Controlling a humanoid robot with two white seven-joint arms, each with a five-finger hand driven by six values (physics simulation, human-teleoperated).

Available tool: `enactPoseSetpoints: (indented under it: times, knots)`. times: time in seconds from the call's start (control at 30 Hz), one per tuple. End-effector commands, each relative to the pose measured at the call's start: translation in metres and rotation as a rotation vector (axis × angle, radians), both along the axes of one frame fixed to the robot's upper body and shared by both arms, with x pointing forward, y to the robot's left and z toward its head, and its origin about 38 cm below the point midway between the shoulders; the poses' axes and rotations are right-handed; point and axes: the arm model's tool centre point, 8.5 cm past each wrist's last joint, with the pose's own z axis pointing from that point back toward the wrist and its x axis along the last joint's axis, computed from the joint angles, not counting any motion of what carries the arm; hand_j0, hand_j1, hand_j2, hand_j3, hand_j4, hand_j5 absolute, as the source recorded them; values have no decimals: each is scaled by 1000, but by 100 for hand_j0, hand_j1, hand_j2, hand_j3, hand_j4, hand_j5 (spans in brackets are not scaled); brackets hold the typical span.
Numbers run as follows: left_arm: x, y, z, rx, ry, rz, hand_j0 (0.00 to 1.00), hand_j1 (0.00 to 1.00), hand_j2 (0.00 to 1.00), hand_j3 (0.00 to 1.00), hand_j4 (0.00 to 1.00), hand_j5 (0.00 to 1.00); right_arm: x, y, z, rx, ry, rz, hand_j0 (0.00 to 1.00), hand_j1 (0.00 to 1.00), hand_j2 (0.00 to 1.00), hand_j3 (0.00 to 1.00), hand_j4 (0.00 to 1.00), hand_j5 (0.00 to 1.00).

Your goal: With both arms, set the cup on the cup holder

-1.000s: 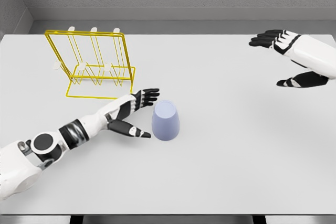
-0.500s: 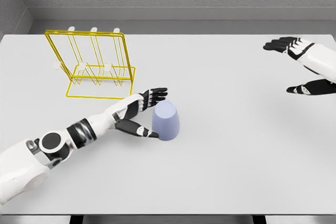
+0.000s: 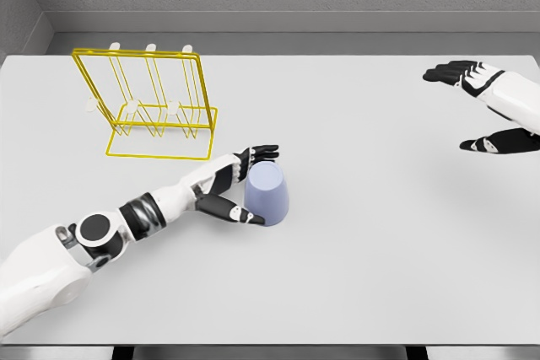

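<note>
So the left hand [image 3: 239, 183] is cupped around the upside-down lavender cup [image 3: 267, 194], not clamped; right hand [image 3: 489, 107] hangs open far right.

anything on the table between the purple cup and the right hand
No. In the head view, only bare white table lies between the upside-down lavender cup and right hand.

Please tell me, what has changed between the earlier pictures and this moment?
The left hand moved right, up to the cup, and its fingers now lie on both sides of it; a firm grasp is not certain. The right hand drew back toward the right edge, then stopped, open. The cup, upside down, and the yellow holder stayed in place.
</note>
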Motion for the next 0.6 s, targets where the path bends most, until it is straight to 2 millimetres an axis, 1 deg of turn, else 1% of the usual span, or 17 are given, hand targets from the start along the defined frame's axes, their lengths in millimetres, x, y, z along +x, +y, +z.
enactPoseSetpoints:
  times: [0.0, 0.17, 0.3, 0.37, 0.4, 0.43, 0.47, 0.53, 0.57]
  knots:
    - [1, -3, -1, -8, 5, 1, 100, 100, 100, 100, 100, 100, 0, 0, 1, 8, 1, 0, 100, 100, 100, 100, 100, 100]
    - [-3, -9, -5, -4, 12, -12, 100, 100, 100, 100, 100, 100, 0, 0, 0, 8, 3, 0, 100, 100, 100, 100, 100, 100]
    - [-1, -10, -10, -2, 21, -1, 100, 100, 100, 100, 100, 100, 0, -1, 1, 8, 2, -1, 100, 100, 100, 100, 100, 100]
    - [0, -9, -9, -6, 19, 0, 94, 94, 94, 94, 94, 94, 0, -1, 1, 8, 2, -1, 100, 100, 100, 100, 100, 100]
    - [1, -9, -8, -8, 18, 1, 85, 85, 85, 85, 85, 85, 0, -1, 1, 8, 2, -1, 100, 100, 100, 100, 100, 100]
    - [2, -9, -7, -10, 14, 1, 80, 80, 80, 80, 80, 80, 0, -1, 1, 8, 2, -1, 100, 100, 100, 100, 100, 100]
    - [2, -9, -6, -12, 14, 2, 73, 73, 73, 73, 73, 73, 0, -1, 1, 8, 2, -1, 100, 100, 100, 100, 100, 100]
    - [2, -10, -6, -17, 11, 1, 65, 65, 65, 65, 65, 65, 0, -1, 1, 8, 2, -1, 100, 100, 100, 100, 100, 100]
    - [2, -10, -6, -16, 10, 1, 63, 63, 63, 63, 63, 63, 0, -1, 1, 8, 2, -1, 100, 100, 100, 100, 100, 100]
